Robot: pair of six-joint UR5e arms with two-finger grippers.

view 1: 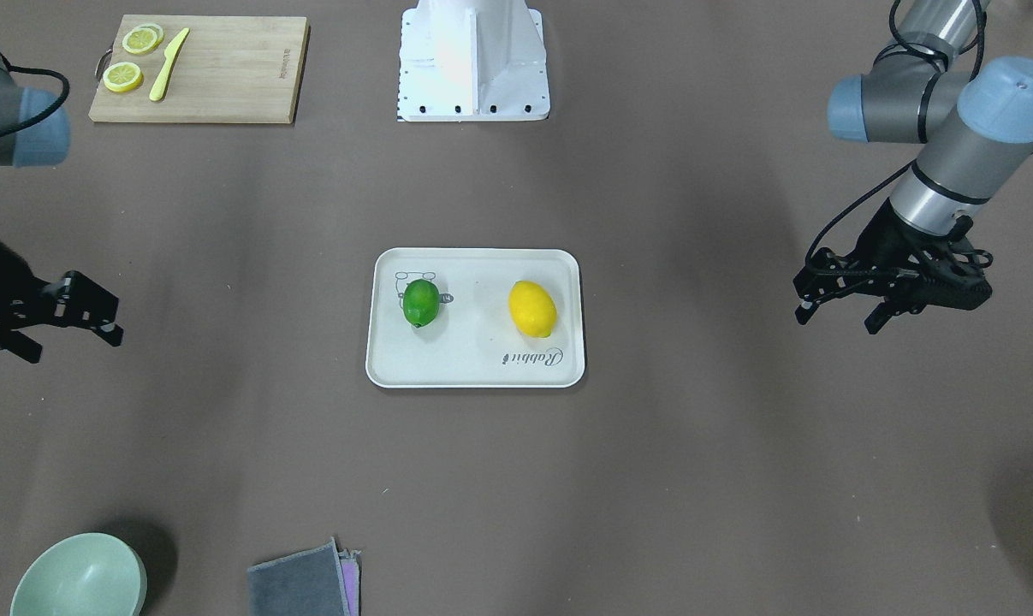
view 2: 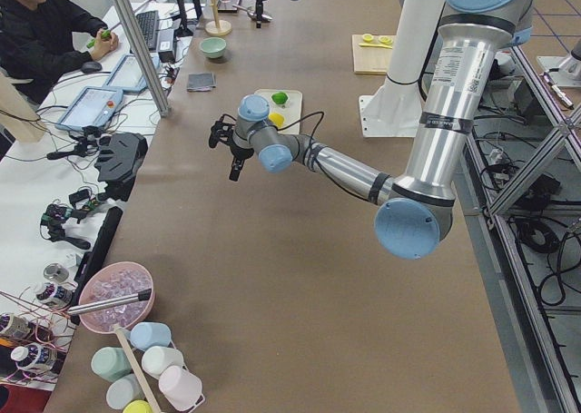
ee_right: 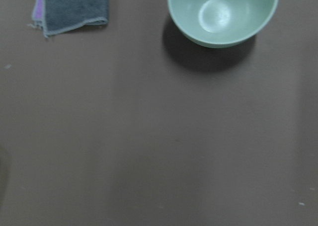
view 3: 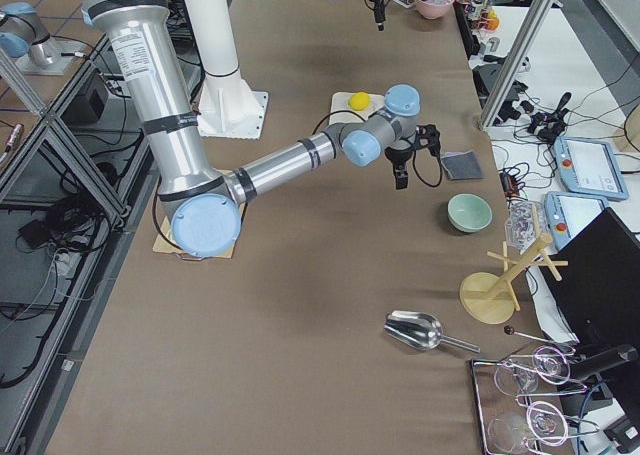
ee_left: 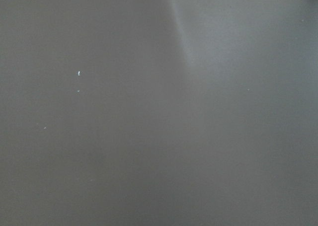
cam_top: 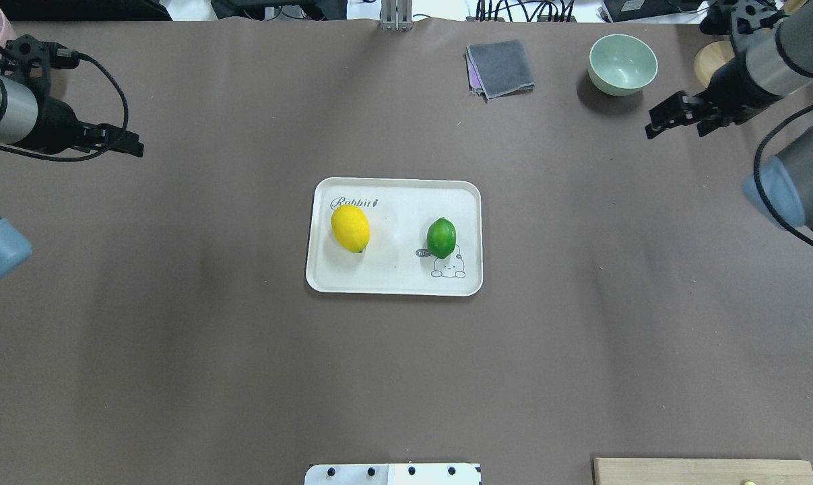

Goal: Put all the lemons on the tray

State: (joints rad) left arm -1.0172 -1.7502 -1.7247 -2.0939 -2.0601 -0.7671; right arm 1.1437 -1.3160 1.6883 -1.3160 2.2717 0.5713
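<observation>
Nearest the robot's base, the board (view 1: 199, 73) with its slices (view 1: 123, 77) and knife (view 1: 168, 65) is not your concern. Take those slices for lemons and you would spoil a job that looks done. In mid-table the tray (view 1: 482, 368) holds both fruits. The yellow lemon (view 1: 532, 309) lies beside the printed word, and the green lemon (view 1: 421, 302) lies partly over the bear drawing. They are well apart, and each sits inside the rim. The left gripper (view 1: 835, 321) and right gripper (cam_top: 674, 131) hang out at the table's two ends with jaws spread and nothing in them. The main risk is an arm sweeping low across the middle, since a nudge to the tray would set the oval fruits rolling over that shallow rim. At the far edge, the bowl (cam_top: 623, 64) sits near your right gripper and the cloth (cam_top: 500, 67) lies beyond it, so a careless move there could clip the bowl.
</observation>
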